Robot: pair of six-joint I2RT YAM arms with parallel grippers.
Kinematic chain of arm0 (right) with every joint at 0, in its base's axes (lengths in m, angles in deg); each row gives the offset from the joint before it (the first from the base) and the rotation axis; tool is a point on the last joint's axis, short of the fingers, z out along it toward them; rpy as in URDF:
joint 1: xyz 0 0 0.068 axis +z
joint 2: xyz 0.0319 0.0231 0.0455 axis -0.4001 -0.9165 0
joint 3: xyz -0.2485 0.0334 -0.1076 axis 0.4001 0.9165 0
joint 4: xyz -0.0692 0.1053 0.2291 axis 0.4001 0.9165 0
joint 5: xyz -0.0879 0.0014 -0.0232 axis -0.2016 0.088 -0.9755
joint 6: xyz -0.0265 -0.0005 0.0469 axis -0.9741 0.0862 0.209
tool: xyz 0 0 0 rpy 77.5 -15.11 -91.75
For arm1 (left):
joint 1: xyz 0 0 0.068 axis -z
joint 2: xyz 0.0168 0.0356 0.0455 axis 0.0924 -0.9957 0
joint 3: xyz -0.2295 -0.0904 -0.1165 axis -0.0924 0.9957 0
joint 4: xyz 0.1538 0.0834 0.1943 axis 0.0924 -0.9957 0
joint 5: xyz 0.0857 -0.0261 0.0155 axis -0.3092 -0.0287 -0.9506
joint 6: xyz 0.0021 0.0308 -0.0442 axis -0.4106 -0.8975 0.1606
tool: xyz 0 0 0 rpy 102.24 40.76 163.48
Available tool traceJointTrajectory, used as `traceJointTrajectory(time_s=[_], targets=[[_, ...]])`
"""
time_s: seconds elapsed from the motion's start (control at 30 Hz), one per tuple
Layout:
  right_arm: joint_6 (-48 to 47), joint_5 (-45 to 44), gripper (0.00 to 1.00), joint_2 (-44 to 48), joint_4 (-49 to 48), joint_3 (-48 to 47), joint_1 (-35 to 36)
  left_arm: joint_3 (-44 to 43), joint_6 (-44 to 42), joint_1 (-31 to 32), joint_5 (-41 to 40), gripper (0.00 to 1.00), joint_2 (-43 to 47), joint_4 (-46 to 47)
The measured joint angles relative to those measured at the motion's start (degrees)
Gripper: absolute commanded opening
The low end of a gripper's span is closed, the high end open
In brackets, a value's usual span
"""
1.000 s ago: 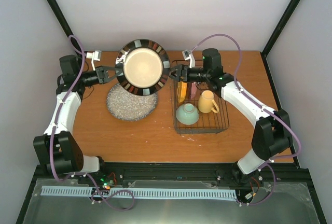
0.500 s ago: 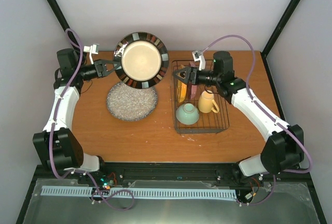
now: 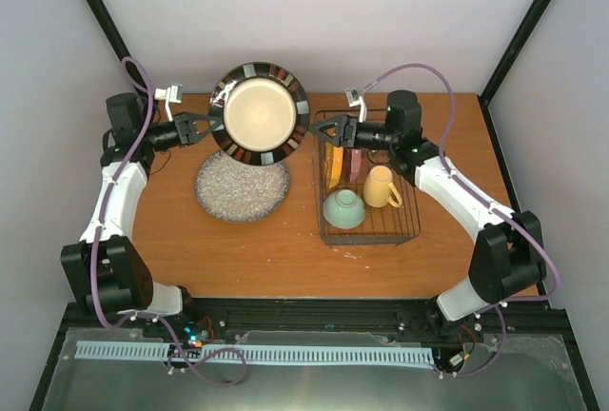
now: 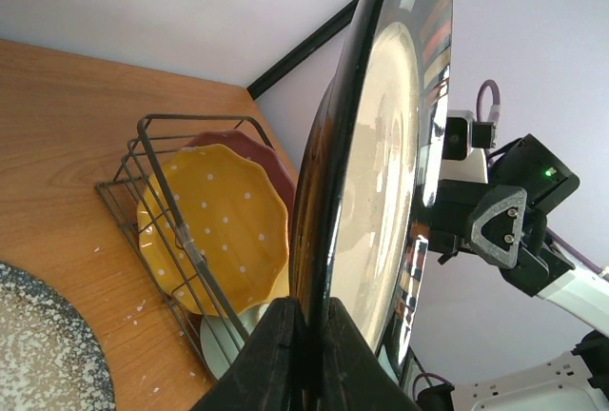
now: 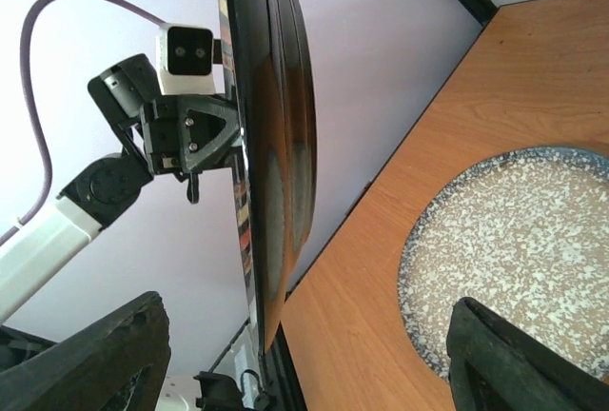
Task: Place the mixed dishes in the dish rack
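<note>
My left gripper [image 3: 205, 128] is shut on the left rim of the dark-rimmed cream-centred plate [image 3: 259, 111] and holds it upright above the table. In the left wrist view the jaws [image 4: 306, 335] pinch the rim of the plate [image 4: 381, 145], seen edge-on. My right gripper [image 3: 322, 130] is wide open just right of the plate, not touching it. In the right wrist view the plate [image 5: 271, 164] stands ahead of my spread fingers [image 5: 105, 354]. The large grey speckled plate [image 3: 242, 185] lies flat on the table. The dish rack [image 3: 411, 225] holds the orange dotted plate [image 3: 333, 166], yellow mug [image 3: 381, 187] and green bowl [image 3: 343, 209].
A dark reddish dish [image 3: 354, 166] stands behind the orange plate in the rack. The rack sits on the right half of the wooden table [image 3: 276, 249]. White walls and black frame posts close off the back corners.
The right gripper drew back over the rack, then came back open to the plate's right edge. The left gripper carried the plate slightly toward the back of the table.
</note>
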Motion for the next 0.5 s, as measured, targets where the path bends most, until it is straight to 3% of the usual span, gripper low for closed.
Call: traceJointTrajectory(time_s=[0.4, 0.47, 0.5], targets=[[3.32, 2.08, 0.75, -7.96, -3.93, -8.24, 5.77, 4.24, 3.98, 1.40, -0.02, 0.01, 2.32, 4.26], [3.61, 2.21, 0.59, -9.66, -4.17, -10.29, 7.32, 4.50, 4.35, 2.16, -0.11, 0.01, 2.73, 4.57], [3.58, 2.25, 0.45, -10.23, -4.28, -10.97, 7.72, 4.66, 4.52, 2.21, -0.57, 0.01, 2.97, 4.79]])
